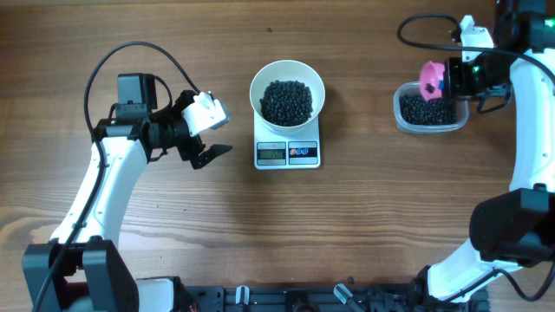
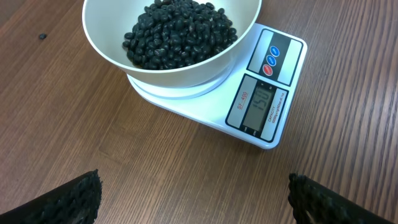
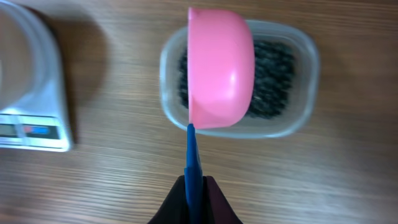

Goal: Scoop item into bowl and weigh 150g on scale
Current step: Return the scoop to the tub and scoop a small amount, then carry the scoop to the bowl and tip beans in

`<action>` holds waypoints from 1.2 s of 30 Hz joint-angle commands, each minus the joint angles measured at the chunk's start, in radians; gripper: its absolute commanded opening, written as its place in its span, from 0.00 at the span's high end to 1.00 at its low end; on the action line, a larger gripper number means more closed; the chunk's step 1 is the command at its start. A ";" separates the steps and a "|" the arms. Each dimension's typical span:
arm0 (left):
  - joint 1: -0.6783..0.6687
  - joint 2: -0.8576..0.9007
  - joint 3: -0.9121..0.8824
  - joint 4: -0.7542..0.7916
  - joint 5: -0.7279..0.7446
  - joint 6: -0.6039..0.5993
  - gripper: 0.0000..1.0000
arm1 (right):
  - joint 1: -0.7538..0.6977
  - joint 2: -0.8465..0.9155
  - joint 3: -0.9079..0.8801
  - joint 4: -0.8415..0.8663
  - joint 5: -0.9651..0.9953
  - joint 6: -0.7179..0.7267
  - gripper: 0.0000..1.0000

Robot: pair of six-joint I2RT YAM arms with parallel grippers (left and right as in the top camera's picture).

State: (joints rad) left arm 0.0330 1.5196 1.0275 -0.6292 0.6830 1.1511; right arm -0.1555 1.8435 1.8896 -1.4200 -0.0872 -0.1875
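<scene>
**Bowl of beans on the scale, scoop held over the tub**

On the left you have the left arm (image 1: 95,182) reaching in over the wooden table (image 1: 173,243). The left jaws stand wide open and hold nothing. They point toward the scale from its left side, and they sit apart from it with bare table between. In the left wrist view, both fingertips show only at the bottom corners of the picture.

In the middle you see the scale (image 1: 287,153) lying flat on the table with its front edge toward the robot. The white bowl (image 2: 186,73) stands upright on its platform. A heap of black beans (image 1: 287,101) fills the bottom of the bowl and stays below the rim. The grey display (image 2: 264,106) is lit with digits that look like 150, though they are small and read at a slant. A red and two blue buttons (image 2: 272,61) sit next to it. One stray bean (image 2: 42,36) lies on the table beyond the bowl.

On the right, the clear tub (image 1: 401,113) rests on the table well apart from the scale, with more beans (image 1: 429,111) inside. The right jaws are closed tight on the blue handle (image 3: 193,162) of the pink scoop (image 3: 221,65). The scoop is turned on its side over the tub. You cannot tell whether it touches the beans or carries any.
</scene>
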 commanded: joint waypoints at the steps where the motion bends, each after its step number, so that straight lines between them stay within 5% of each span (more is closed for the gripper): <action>1: 0.005 0.006 -0.003 0.000 0.023 0.019 0.00 | 0.038 -0.028 0.019 -0.011 0.224 0.008 0.96; 6: 0.005 0.006 -0.003 0.000 0.023 0.019 0.00 | 0.214 -0.027 0.019 -0.010 0.573 0.037 0.96; 11: 0.005 0.006 -0.003 0.000 0.023 0.020 0.00 | 0.261 -0.019 0.019 -0.026 0.604 0.032 0.96; 21: 0.005 0.006 -0.003 0.000 0.023 0.019 0.00 | 0.259 -0.020 0.116 0.042 0.144 0.004 0.96; 26: 0.005 0.006 -0.003 0.000 0.023 0.019 0.00 | 0.265 -0.007 0.148 0.233 -0.299 0.089 0.96; 36: 0.005 0.006 -0.003 0.000 0.023 0.019 0.00 | 0.454 0.066 0.145 0.251 -0.277 0.079 0.96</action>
State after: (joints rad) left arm 0.0330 1.5196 1.0275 -0.6292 0.6830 1.1511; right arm 0.2840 1.8988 2.0186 -1.1694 -0.3668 -0.1123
